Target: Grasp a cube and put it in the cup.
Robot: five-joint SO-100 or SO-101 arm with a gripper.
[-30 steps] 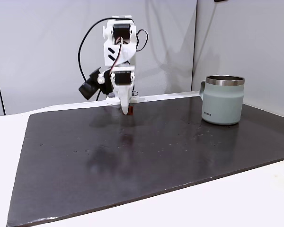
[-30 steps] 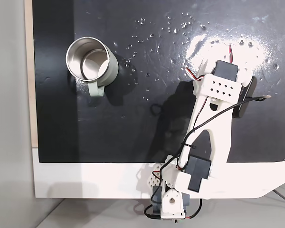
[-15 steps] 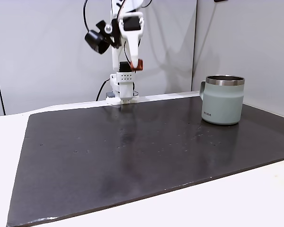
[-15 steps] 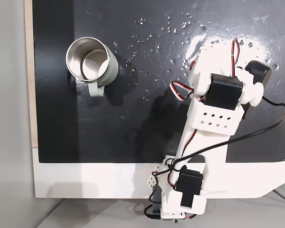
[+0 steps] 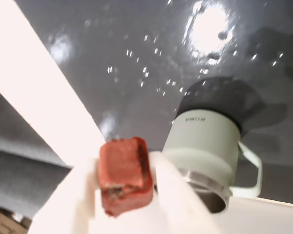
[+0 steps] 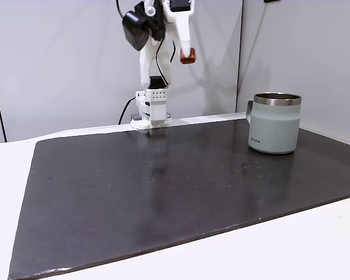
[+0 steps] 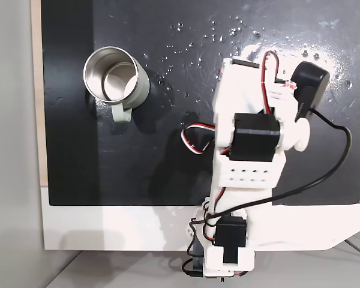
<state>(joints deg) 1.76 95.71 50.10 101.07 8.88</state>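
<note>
the gripper [image 5: 124,187] is pinching the cube [image 5: 125,175] between its two white fingers [image 5: 178,195], the block's faces pressed flat against them in the wrist view. the cube is close to equal on all sides, so no long axis can be told; its lower edge looks chipped and darker. in a fixed view the gripper [image 6: 187,56] hangs high above the far edge of the tabletop [image 6: 163,186], fingers pointing down, with the cube [image 6: 188,57] at their tip, well clear of the dark mat. the arm [image 6: 157,35] is raised and folded over its base [image 6: 150,111], which stands at that far edge. in the other fixed view the arm [image 7: 249,144] reaches out over the mat from the tabletop's lower edge. the cup [image 6: 273,123] stands upright near the right edge of the mat, well apart from the gripper, handle turned away toward the far side. from above, the cup [image 7: 115,80] sits near the mat's upper left corner, handle pointing toward the lower edge.
</note>
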